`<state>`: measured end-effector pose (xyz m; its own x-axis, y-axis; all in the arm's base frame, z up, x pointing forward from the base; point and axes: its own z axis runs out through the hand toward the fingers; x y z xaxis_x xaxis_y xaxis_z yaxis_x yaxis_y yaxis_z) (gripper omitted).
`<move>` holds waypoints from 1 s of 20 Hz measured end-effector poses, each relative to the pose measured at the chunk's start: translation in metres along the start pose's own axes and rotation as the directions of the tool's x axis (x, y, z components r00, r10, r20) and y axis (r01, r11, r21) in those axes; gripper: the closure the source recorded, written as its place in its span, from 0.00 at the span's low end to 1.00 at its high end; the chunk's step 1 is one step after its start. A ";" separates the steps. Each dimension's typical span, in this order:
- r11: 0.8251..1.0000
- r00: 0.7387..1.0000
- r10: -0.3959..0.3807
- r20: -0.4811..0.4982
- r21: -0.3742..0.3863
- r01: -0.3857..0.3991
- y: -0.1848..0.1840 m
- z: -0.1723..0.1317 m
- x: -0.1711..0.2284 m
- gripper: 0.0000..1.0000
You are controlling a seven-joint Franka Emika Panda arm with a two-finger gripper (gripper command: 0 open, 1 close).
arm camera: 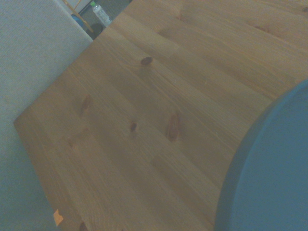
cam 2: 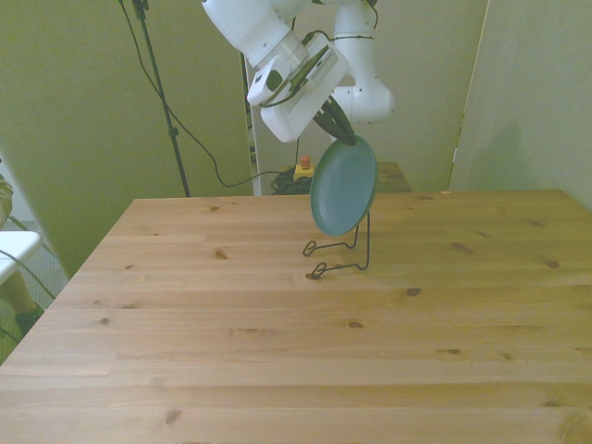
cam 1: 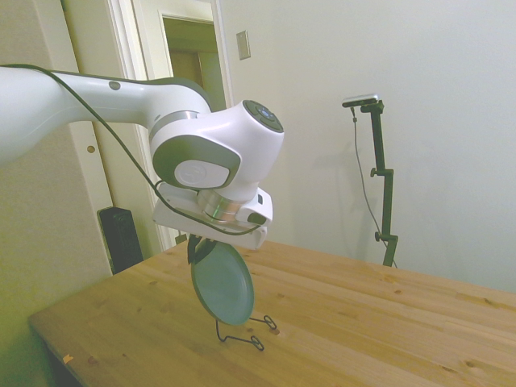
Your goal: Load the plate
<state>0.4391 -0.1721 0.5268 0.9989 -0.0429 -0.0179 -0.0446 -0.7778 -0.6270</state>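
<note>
A: Since it is pinched only at its top rim, the plate (cam 1: 222,284) hangs on edge from the gripper (cam 1: 199,244), tilted, low over the rack (cam 1: 244,329). Touching the wire? I cannot tell.

B: I'd call it stiff, smooth, probably breakable, and likely to swing or slip in so small a bite. The rim is the only place to hold it, and the fingers are pressed onto it.

A: The front view shows the plate (cam 2: 343,186) against the rack's (cam 2: 339,250) upright loop, which the side view mostly hides.

B: The wrist view gives only a blurred arc of plate (arm camera: 269,178) over the table (arm camera: 144,120), no rack.
</note>
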 end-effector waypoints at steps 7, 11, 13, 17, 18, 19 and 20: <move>0.999 0.999 0.017 0.040 0.034 -0.018 0.008 0.007 0.009 1.00; 0.999 0.999 0.010 0.050 0.053 -0.012 0.011 0.008 0.011 1.00; 0.998 0.998 0.005 0.059 0.062 -0.008 0.016 0.009 0.012 1.00; 0.995 0.996 -0.006 0.084 0.097 -0.002 0.025 0.009 0.014 1.00; 0.995 0.996 -0.010 0.084 0.103 0.001 0.027 0.007 0.015 1.00; 0.994 0.996 -0.013 0.085 0.107 0.004 0.028 0.005 0.015 1.00; 0.994 0.996 -0.014 0.084 0.111 0.005 0.030 0.003 0.016 1.00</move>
<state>0.4536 -0.1939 0.5055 0.9970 0.0214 -0.0744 -0.0379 -0.7035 -0.7097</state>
